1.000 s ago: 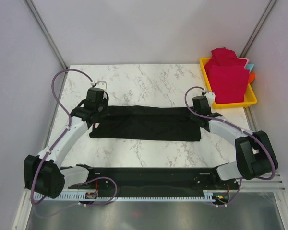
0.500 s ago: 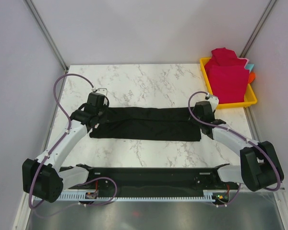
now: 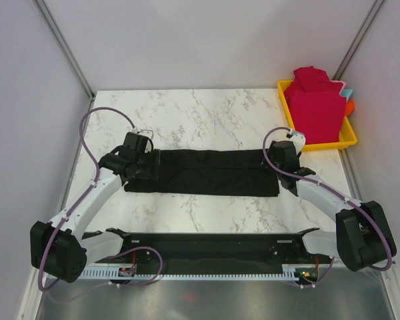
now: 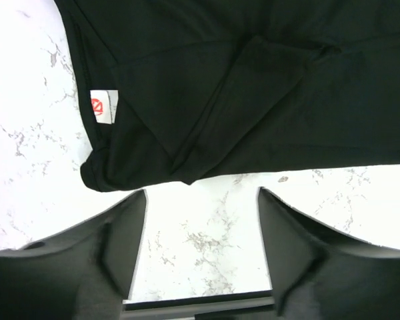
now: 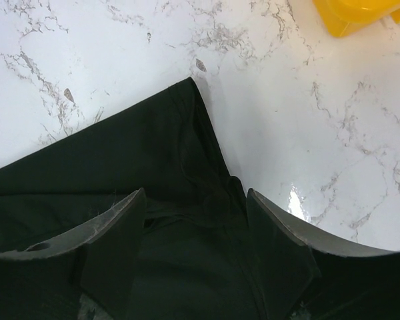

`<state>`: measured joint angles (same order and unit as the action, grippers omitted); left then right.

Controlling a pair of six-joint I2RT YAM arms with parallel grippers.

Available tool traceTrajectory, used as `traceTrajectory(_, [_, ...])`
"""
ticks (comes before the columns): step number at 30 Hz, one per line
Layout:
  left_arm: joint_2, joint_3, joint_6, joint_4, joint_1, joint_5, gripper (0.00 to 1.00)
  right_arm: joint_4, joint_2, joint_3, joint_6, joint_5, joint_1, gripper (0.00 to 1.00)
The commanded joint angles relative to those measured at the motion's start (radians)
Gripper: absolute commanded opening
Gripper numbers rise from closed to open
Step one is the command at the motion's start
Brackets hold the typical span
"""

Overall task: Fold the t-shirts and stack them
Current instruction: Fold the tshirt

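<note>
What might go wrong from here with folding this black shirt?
The open left pincer hangs over marble tabletop, just off the edge of the black cloth t-shirt, so closing may miss it. Loose overlapping layers there could mean pinching only one, undoing the fold. The open right pincer sits near the yellow plastic tray; a swing may bump it.

A white, grey-veined marble table (image 3: 207, 110) runs back to a plain pale back wall (image 3: 207, 40). Pale side panels (faintly lilac) close the left (image 3: 20, 133) and right (image 3: 390, 133) — slanting metal posts (image 3: 61, 45) mark the back corners. A brushed-metal ledge (image 3: 207, 300) lies along the near edge. The light is soft and even, with one glare spot (image 5: 295, 200) on the tabletop.
</note>
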<state>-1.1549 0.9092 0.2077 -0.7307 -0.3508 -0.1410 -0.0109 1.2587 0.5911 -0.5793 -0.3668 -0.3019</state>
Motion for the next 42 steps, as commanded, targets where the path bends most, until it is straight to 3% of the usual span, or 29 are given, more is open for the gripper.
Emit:
traceTrajectory(1, [0.046,0.023,0.004,-0.019,-0.005,0.024,0.78,0.043,-0.022,-0.002,-0.001,0.002,-0.002,0.70])
traceTrajectory(5, [0.044,0.037,0.036,0.001,-0.004,0.003,0.82,0.066,-0.024,0.007,0.028,0.031,-0.044,0.70])
traceTrajectory(11, [-0.130,0.127,0.119,0.054,0.024,-0.005,0.79,0.172,0.016,0.052,0.113,0.126,-0.218,0.63])
traceTrajectory(17, [-0.350,0.299,0.209,0.083,0.147,0.067,0.66,0.252,0.223,0.193,0.144,0.383,-0.345,0.59])
traceTrajectory(21, [-0.457,0.342,0.321,0.157,0.159,0.130,0.54,0.311,0.355,0.301,0.081,0.483,-0.387,0.52])
traceTrajectory(27, [-0.517,0.208,0.481,0.396,0.161,0.109,0.42,0.377,0.579,0.487,-0.010,0.590,-0.439,0.49])
traceTrajectory(31, [-0.508,0.076,0.532,0.515,0.162,0.031,0.41,0.393,0.723,0.610,-0.048,0.638,-0.453,0.47])
traceTrajectory(37, [-0.491,-0.030,0.584,0.600,0.188,-0.077,0.41,0.348,0.950,0.823,-0.114,0.642,-0.448,0.45])
traceTrajectory(42, [-0.497,-0.061,0.633,0.602,0.226,-0.108,0.41,0.407,1.065,0.875,-0.232,0.696,-0.411,0.42])
